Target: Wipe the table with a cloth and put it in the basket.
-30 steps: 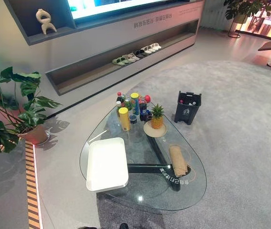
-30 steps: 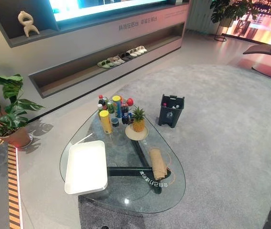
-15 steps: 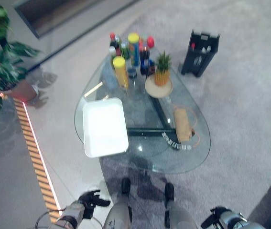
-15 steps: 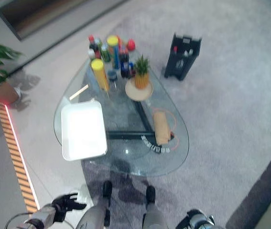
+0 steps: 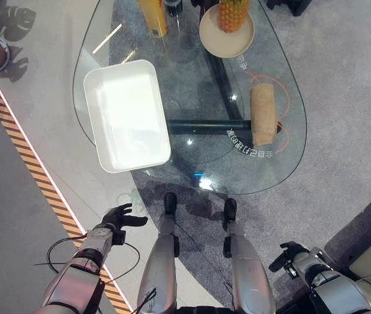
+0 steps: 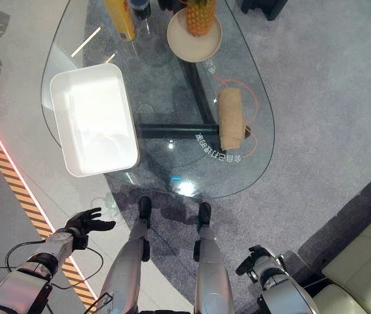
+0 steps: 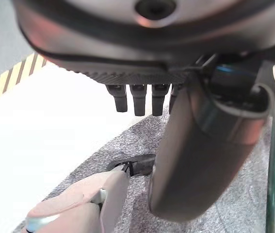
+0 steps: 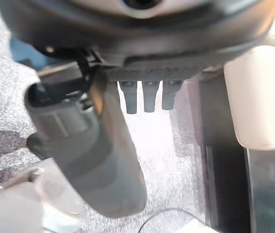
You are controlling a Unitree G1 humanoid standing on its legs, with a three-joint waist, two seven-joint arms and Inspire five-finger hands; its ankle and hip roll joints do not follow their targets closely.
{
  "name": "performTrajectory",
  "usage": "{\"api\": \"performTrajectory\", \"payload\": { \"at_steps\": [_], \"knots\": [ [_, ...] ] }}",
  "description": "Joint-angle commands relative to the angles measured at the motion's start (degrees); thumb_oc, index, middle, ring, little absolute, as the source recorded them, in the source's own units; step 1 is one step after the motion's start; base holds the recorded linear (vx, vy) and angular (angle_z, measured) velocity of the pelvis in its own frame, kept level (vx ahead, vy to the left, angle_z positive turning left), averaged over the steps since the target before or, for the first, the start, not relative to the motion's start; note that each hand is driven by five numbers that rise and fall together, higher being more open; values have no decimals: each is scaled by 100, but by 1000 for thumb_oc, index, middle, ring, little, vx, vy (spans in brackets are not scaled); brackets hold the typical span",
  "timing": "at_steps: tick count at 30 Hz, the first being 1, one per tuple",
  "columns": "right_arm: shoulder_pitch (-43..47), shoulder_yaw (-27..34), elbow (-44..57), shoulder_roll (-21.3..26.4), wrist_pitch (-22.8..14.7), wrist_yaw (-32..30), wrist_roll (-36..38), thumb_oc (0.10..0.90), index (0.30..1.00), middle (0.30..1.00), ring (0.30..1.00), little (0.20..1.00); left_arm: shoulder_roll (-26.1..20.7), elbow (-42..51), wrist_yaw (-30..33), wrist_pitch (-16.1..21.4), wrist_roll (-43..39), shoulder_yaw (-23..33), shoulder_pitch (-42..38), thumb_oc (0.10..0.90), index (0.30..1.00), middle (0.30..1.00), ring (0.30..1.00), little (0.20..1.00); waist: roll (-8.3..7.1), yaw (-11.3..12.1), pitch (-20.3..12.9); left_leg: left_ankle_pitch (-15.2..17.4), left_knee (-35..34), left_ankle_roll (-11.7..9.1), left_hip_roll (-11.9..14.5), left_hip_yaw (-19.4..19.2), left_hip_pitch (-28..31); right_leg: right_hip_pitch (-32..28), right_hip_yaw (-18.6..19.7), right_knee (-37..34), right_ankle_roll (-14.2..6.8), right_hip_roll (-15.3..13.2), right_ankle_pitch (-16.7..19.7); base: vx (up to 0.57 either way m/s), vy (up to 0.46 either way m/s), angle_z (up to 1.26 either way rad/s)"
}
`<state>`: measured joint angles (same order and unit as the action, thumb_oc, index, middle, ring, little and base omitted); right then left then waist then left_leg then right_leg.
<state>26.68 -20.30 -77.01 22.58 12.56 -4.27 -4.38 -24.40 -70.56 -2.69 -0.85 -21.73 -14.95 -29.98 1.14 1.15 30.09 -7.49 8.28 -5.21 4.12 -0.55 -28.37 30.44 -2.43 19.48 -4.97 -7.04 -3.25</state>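
The left robot hand point(image 5: 116, 217) hangs low beside the body, well short of the glass tabletop point(image 5: 283, 163) — fingers spread and relaxed, holding nothing. The right robot hand point(image 5: 290, 256) hangs low too, fingers loose and empty. The rolled tan cloth point(image 5: 262, 116) lies on the tabletop's right side, untouched; a white tray point(image 5: 126, 114) sits on its left — a plate point(image 5: 226, 33) with a pineapple point(image 5: 232, 13) lies farther off.
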Motion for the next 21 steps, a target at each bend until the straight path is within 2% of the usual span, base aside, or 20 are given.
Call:
{"api": "performTrajectory", "payload": {
  "at_steps": [1, 9, 21],
  "knots": [
    [-341, -84, 59, 498, 247, -175, 179, 800, 900, 900, 900, 900, -197, -75, 211, -15, -115, 104, 301, 800, 900, 900, 900, 900, -56, -59, -30, 756, 1651, 278, -36, -67, -963, 684, -310, 613, 103, -215, 177, -21, -17, 12],
    [-291, -96, 118, 465, 205, -304, 157, 800, 900, 900, 900, 900, -199, 1, 268, -35, -136, 80, 358, 800, 900, 900, 900, 900, 27, -44, -30, 1020, 2349, 343, 70, 85, -1505, 1293, -197, 1533, 265, -132, -206, 13, -23, -1],
    [-457, -15, 102, 536, 40, -362, 191, 800, 900, 900, 900, 900, -243, 39, 232, 47, -88, 90, 556, 800, 900, 900, 900, 900, 42, -51, -30, 1038, 2522, 317, 58, 107, -1647, 1388, -229, 1635, 319, -104, -215, 17, -9, -1]
  ]
}}
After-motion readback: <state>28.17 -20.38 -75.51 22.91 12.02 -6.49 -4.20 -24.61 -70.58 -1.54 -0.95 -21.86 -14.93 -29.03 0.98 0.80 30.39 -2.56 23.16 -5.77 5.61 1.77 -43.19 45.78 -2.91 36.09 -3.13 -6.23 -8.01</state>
